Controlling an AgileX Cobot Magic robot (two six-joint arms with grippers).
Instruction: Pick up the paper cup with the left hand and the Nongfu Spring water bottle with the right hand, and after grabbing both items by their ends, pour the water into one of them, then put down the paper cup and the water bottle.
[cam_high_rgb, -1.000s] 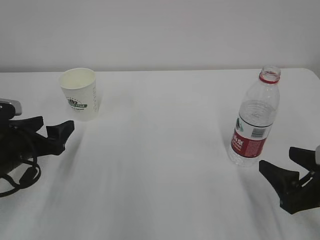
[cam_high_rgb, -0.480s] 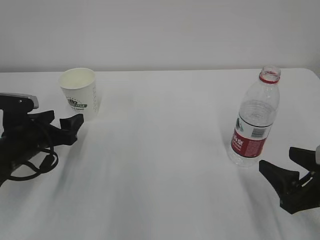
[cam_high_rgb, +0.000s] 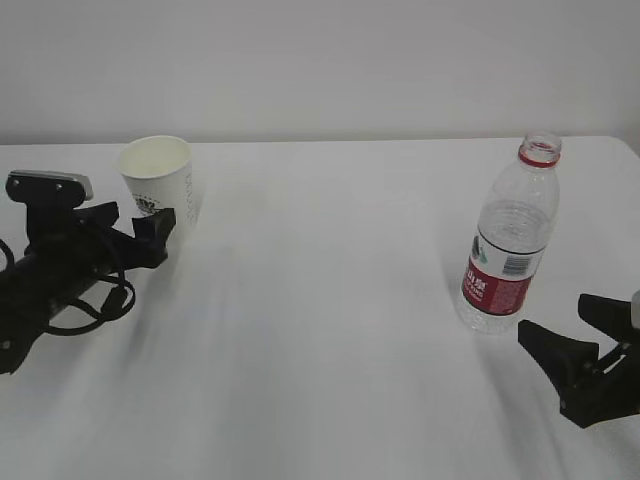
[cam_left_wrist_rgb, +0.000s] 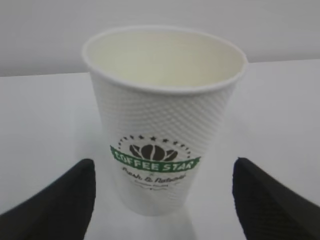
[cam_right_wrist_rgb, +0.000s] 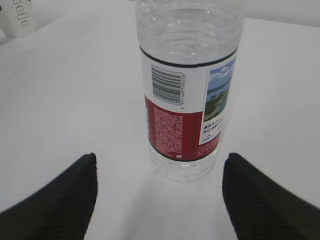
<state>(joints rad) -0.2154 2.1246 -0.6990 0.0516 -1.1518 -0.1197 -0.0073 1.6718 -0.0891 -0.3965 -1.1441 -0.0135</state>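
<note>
Left hand (cam_high_rgb: 128, 228) at mid-left of the exterior frame, low, jaws spread wide, fingertips (cam_left_wrist_rgb: 60, 200) apart. Right hand (cam_high_rgb: 565, 345) at lower right, low, jaws likewise wide open.

White table (cam_high_rgb: 330, 330); plain pale wall (cam_high_rgb: 320, 60) behind.

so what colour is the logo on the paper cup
Dark green on the white paper cup, clearest in the left wrist view.
</note>
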